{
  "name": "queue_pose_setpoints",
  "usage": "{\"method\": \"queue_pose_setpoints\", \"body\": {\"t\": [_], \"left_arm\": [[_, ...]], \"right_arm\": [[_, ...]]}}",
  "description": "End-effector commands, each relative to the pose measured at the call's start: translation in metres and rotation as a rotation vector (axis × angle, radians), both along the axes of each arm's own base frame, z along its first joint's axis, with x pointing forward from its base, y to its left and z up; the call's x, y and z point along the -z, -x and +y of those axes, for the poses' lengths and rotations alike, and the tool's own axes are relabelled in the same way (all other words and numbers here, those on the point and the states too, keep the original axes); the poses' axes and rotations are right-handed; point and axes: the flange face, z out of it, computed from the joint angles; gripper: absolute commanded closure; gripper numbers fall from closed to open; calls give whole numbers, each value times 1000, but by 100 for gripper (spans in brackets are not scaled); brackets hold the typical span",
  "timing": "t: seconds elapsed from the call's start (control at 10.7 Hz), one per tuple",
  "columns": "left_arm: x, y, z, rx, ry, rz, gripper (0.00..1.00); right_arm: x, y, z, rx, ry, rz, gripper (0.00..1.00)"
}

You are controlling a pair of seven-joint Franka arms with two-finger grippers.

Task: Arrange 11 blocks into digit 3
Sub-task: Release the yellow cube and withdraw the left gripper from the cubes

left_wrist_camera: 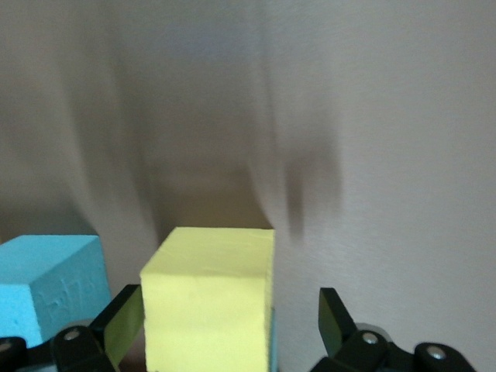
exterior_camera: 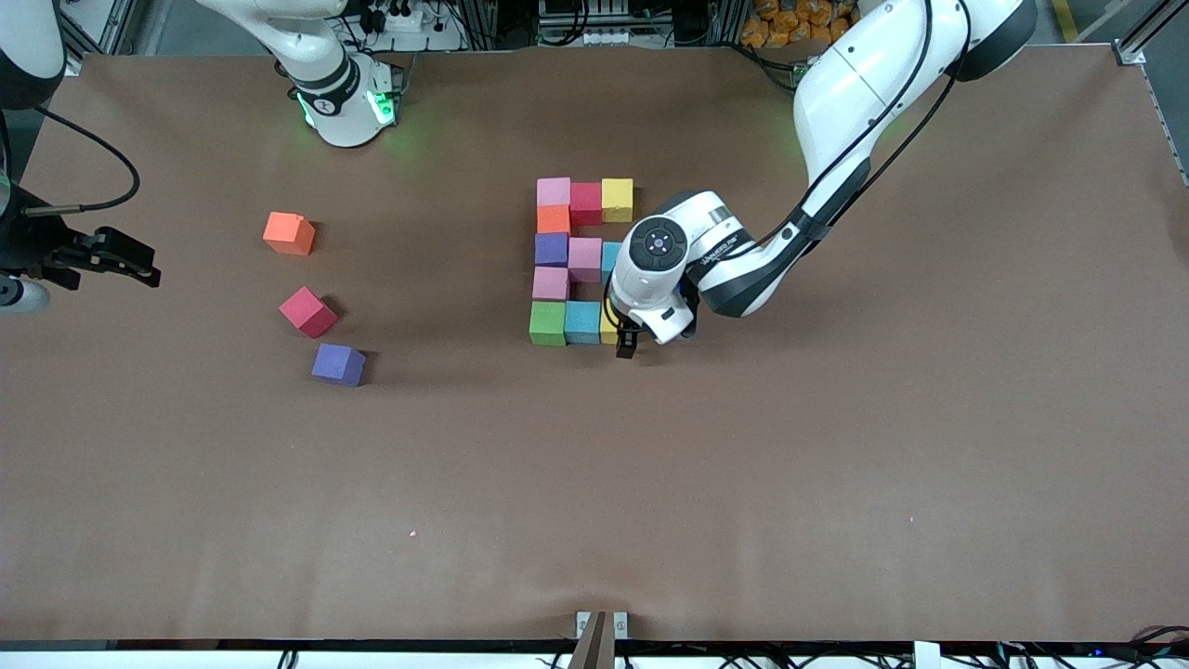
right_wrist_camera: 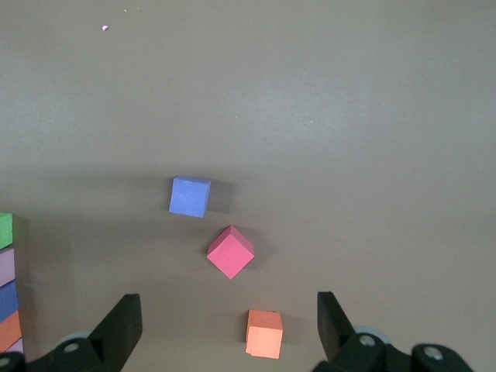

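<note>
A: Start at the right arm's end of the table. What sits there?

B: The right gripper [exterior_camera: 130, 265] hangs over the table edge, fingers spread and empty; that arm waits. Three spare cubes lie well apart from the digit 3 [exterior_camera: 581, 262], toward the right arm's end: an orange spare [exterior_camera: 289, 233], a red spare [exterior_camera: 308, 311] and a purple spare [exterior_camera: 338, 364]. The figure looks full, so I judge them surplus.

A: And the digit itself?

B: Three bars joined along one side: a pink cube [exterior_camera: 554, 191] at one corner, a green cube [exterior_camera: 548, 323] at the corner nearest the front camera, a light blue cube [exterior_camera: 582, 321] touching it.

A: The last cube?

B: The yellow cube [left_wrist_camera: 209, 298] ends that near bar, beside the light blue one. The left gripper [exterior_camera: 628, 346] straddles it low, fingers [left_wrist_camera: 333, 314] parted with a gap showing on one side, so I read it as let go rather than clamped.
</note>
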Motion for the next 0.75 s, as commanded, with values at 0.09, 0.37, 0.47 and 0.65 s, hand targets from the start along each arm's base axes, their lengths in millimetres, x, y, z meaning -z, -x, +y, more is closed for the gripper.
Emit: {"method": "queue_pose_setpoints", "body": {"t": [0.09, 0.37, 0.47, 0.65], "left_arm": [[-80, -6, 12, 66, -58, -95, 0], [-164, -4, 33, 309, -137, -183, 0], [-184, -6, 43, 395, -159, -205, 0], [-218, -20, 77, 566, -205, -228, 0]], "right_arm": [[-8, 4, 8, -17, 2, 1, 0], [-3, 3, 20, -36, 3, 9, 0], [-4, 4, 19, -36, 3, 9, 0], [-8, 7, 16, -34, 4, 13, 0]]}}
